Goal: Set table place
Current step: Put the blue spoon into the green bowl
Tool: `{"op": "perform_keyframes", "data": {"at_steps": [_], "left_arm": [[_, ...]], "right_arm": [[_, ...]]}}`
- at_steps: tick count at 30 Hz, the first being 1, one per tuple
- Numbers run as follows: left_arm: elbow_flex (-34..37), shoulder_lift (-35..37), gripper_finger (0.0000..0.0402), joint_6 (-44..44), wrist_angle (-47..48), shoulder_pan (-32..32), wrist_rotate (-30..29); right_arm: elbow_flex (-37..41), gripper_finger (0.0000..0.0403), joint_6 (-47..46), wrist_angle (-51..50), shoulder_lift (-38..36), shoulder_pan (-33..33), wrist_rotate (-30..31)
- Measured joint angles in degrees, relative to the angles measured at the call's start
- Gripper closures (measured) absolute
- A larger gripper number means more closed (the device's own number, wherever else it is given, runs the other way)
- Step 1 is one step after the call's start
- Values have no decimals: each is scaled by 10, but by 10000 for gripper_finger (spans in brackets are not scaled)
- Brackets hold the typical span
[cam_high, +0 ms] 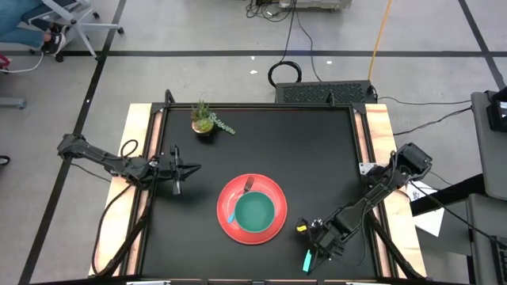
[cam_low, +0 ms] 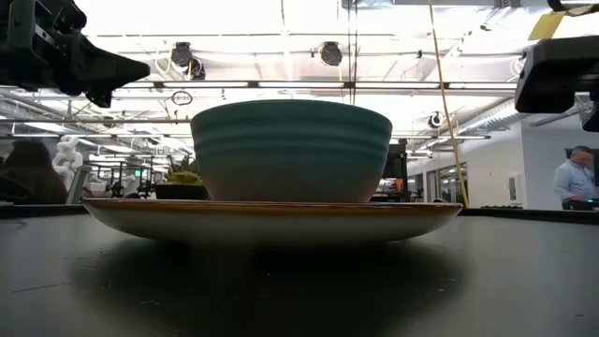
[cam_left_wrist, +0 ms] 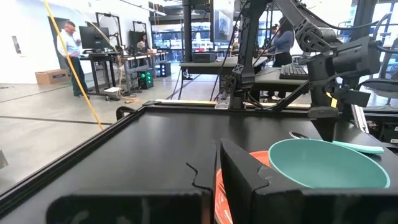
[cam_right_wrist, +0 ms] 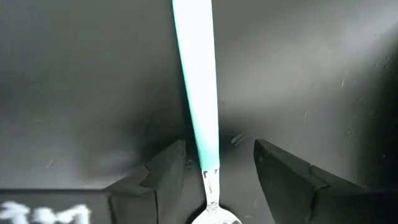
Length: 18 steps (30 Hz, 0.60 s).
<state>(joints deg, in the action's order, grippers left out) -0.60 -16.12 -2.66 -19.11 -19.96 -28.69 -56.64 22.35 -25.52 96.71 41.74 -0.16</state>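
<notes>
From overhead I have the matte black table with pale wooden strips down its short sides. A round red plate sits a little toward the near edge, a smaller teal bowl standing on it. A fork with a light-teal handle lies on the plate's left part, tines leaning at the bowl's rim. A small potted plant stands near the far left corner, well apart from the plate. My left gripper hovers left of the plate with bare tabletop between them. My right gripper is at the near right, over a teal-handled spoon lying close to the near edge.

At table height, the bowl shows ribbed, glossy sides on the shallow plate; it blocks only the middle of the room behind. A person stands far right in the background.

From the left wrist, the left jaws stand together, pointing over smooth open tabletop toward the bowl, with the right arm beyond it.

From the right wrist, the spoon lies flat between my two dark fingers; the jaws stand apart, either side of where the handle meets the metal neck, not touching it.
</notes>
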Motion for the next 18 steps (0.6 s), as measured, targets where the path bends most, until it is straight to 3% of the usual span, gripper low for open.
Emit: {"op": "perform_keyframes", "data": {"at_steps": [8,18], "left_arm": [[0,0,373,0,0,0,0],[0,0,373,0,0,0,0]], "right_arm": [[0,256,-3,-6,0,0,-5],[24,260,-4,25,0,0,-17]]}}
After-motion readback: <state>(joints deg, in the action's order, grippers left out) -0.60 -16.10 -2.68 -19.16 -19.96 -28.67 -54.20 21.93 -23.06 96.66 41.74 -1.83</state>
